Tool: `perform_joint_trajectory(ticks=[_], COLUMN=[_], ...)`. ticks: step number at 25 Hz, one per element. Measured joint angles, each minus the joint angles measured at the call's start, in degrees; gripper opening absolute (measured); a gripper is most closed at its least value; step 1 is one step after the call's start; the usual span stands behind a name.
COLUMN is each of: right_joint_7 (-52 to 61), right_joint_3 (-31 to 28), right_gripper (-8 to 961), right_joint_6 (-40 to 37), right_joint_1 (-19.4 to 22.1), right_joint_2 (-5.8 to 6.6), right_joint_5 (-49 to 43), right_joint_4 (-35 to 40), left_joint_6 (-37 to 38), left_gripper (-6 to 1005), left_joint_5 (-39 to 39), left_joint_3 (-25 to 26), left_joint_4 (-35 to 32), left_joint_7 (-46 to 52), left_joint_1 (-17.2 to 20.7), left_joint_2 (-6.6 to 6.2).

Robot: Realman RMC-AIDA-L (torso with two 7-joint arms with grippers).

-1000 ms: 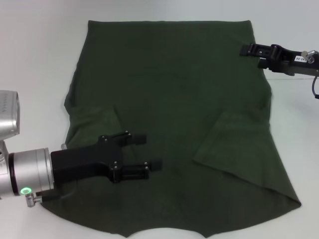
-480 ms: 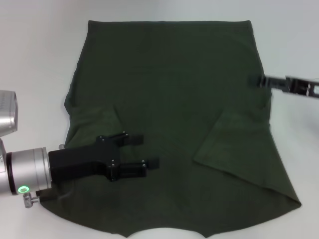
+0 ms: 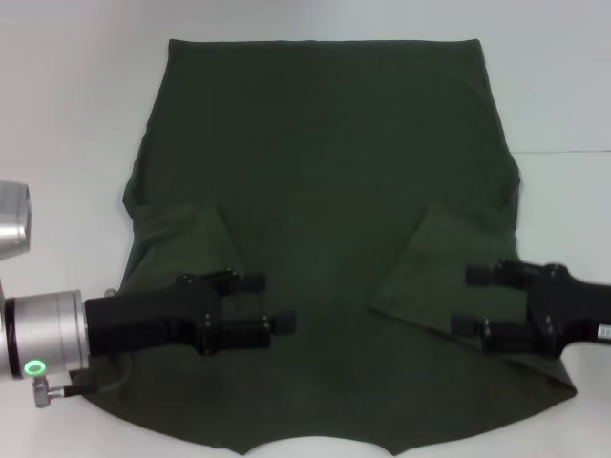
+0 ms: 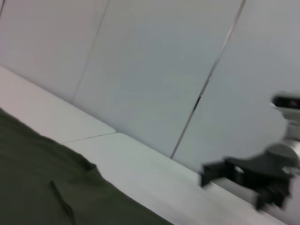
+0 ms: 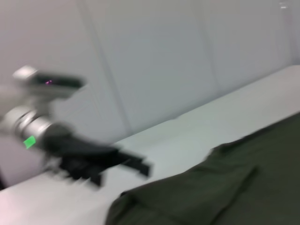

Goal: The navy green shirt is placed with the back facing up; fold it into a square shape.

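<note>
Olive-green cloth filled nearly the whole head view: the navy green shirt (image 3: 325,200) lay spread flat on the white table (image 3: 67,114), plain side up, hem at the far edge, collar notch at the near edge. Both short sleeves were folded inward onto the body, the left sleeve (image 3: 177,239) lying partly beneath the left gripper, the right sleeve (image 3: 444,262) making a slanted flap beside the right one.

Down at the left, the left gripper (image 3: 270,303) hung over the shirt's near left part, pointing toward the middle, its two black fingers parted with green cloth showing between them, nothing held. The tips were clear of the fabric.

Over on the right, the right gripper (image 3: 468,301) reached in across the shirt's near right corner, fingers likewise spread apart and empty, tips at the folded sleeve's edge.

Behind the table stood a pale panelled wall (image 4: 154,70). Each wrist camera caught the opposite gripper as a blurred dark shape over the table.
</note>
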State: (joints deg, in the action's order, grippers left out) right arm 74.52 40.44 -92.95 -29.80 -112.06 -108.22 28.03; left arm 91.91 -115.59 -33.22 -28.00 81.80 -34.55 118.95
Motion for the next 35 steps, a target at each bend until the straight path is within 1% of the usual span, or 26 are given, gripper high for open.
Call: perform_joint_trajectory(ticks=[4, 6, 7, 8, 9, 10, 12, 14, 15, 18, 21, 25, 27, 28, 35], right_joint_7=[-3.11, -4.05, -4.40, -4.63, -4.77, -4.91, -5.28, -5.35, -5.30, -5.06, -4.96, -4.46, -4.24, -4.22, -4.21], right_joint_3=[0.01, -0.26, -0.37, -0.40, -0.30, -0.14, 0.12, 0.17, 0.17, 0.17, 0.17, 0.16, 0.17, 0.16, 0.16], right_gripper=[900, 900, 900, 900, 900, 900, 900, 900, 900, 900, 900, 900, 900, 900, 899], right_joint_6=[-0.79, -0.77, -0.77, -0.78, -0.77, -0.69, -0.48, -0.44, -0.47, -0.98, -1.21, -1.26, -1.27, -1.27, -1.25], right_joint_1=[0.98, 1.32, 1.43, 1.51, 1.54, 1.54, 1.54, 1.39, 1.30, 1.22, 1.09, 0.55, 0.25, 0.18, 0.00], right_joint_2=[-0.69, -0.83, -0.84, -0.85, -0.86, -0.86, -0.86, -0.86, -0.78, -0.43, -0.15, -0.03, -0.03, -0.03, -0.12], right_joint_5=[-1.00, -1.00, -1.00, -1.00, -0.99, -1.04, -1.23, -1.60, -1.72, -1.92, -2.72, -3.78, -4.40, -4.60, -4.85], right_joint_4=[-0.46, -0.59, -0.61, -0.62, -0.63, -0.64, -0.65, -0.67, -0.68, -0.70, -0.70, -0.70, -0.70, -0.70, -0.69], left_joint_6=[-0.13, 0.02, 0.09, 0.17, 0.29, 0.32, 0.26, -0.48, -0.65, -1.33, -2.47, -4.07, -4.37, -4.98, -7.36], left_gripper=[920, 920, 920, 920, 920, 920, 920, 920, 920, 920, 920, 919, 919, 919, 920], left_joint_5=[-0.06, -0.12, -0.18, -0.37, -0.95, -1.61, -3.47, -7.72, -8.64, -14.98, -19.99, -25.31, -25.98, -26.76, -26.88], left_joint_3=[0.61, 1.57, 2.40, 3.01, 4.35, 5.44, 7.64, 11.05, 11.90, 17.68, 20.79, 21.80, 21.85, 22.06, 21.82], left_joint_4=[-2.10, -3.09, -3.42, -3.49, -3.84, -4.30, -5.87, -7.90, -8.25, -9.20, -9.34, -9.76, -9.77, -9.78, -9.24], left_joint_7=[4.42, 9.38, 12.45, 14.20, 18.04, 20.76, 26.50, 33.87, 35.17, 40.25, 43.00, 45.87, 46.23, 46.77, 45.98], left_joint_1=[-0.05, -0.63, -0.97, -1.12, -1.36, -1.40, -1.29, -0.80, -0.69, 0.05, 0.64, 1.43, 1.58, 2.16, 3.29], left_joint_2=[-0.41, -1.57, -2.44, -2.94, -3.90, -4.48, -5.22, -6.11, -6.29, -7.11, -7.49, -7.53, -7.48, -7.24, -6.67])
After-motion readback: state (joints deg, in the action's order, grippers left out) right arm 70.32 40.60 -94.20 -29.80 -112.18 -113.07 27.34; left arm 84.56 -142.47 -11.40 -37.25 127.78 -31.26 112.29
